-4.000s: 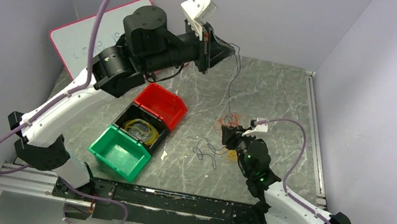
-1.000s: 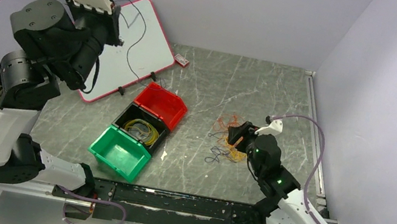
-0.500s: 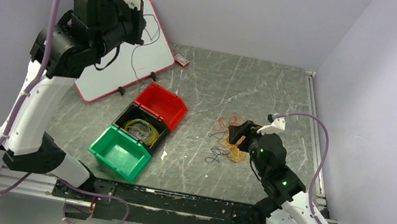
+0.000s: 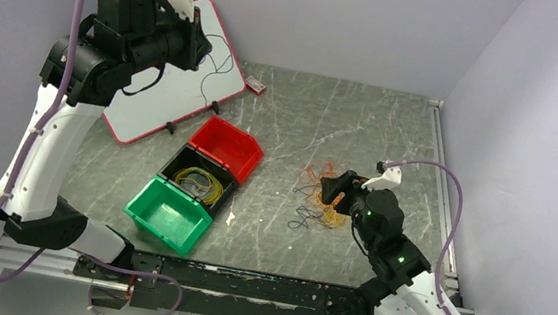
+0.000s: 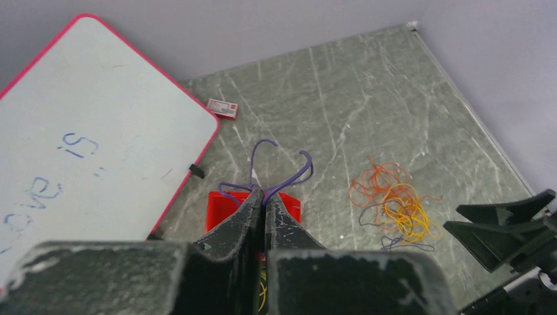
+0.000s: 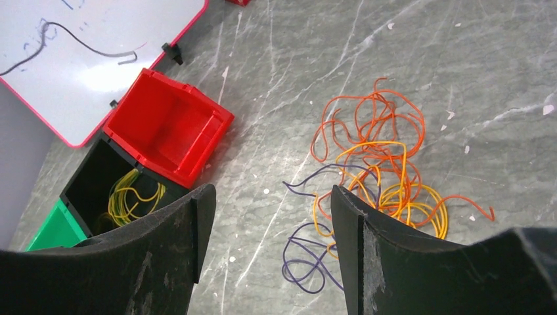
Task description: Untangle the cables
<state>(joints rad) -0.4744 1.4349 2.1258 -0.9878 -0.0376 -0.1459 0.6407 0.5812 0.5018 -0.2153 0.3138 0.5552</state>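
Observation:
The cables are a tangle [image 4: 313, 169] of thin orange, yellow and purple loops lying on the grey table right of centre; it also shows in the left wrist view [image 5: 393, 200] and the right wrist view [image 6: 374, 164]. My left gripper [image 4: 201, 48] is raised high at the back left, over the whiteboard. In the left wrist view it [image 5: 265, 195] is shut on one purple cable [image 5: 289, 180] whose ends stick out past the tips. My right gripper [image 4: 328, 188] is open and empty just above the tangle's near edge, and it [image 6: 270, 197] frames purple loops.
Three joined bins stand left of centre: red [image 4: 227, 147], black [image 4: 198, 180] holding yellow cables, green [image 4: 168, 214]. A pink-rimmed whiteboard [image 4: 156, 97] leans at the back left. A small red-and-white tag [image 4: 254, 83] lies near the back wall.
My left arm swung from the back centre to the far left with the purple cable pulled out of the tangle, then dipped toward the whiteboard. My right gripper lifted slightly off the tangle.

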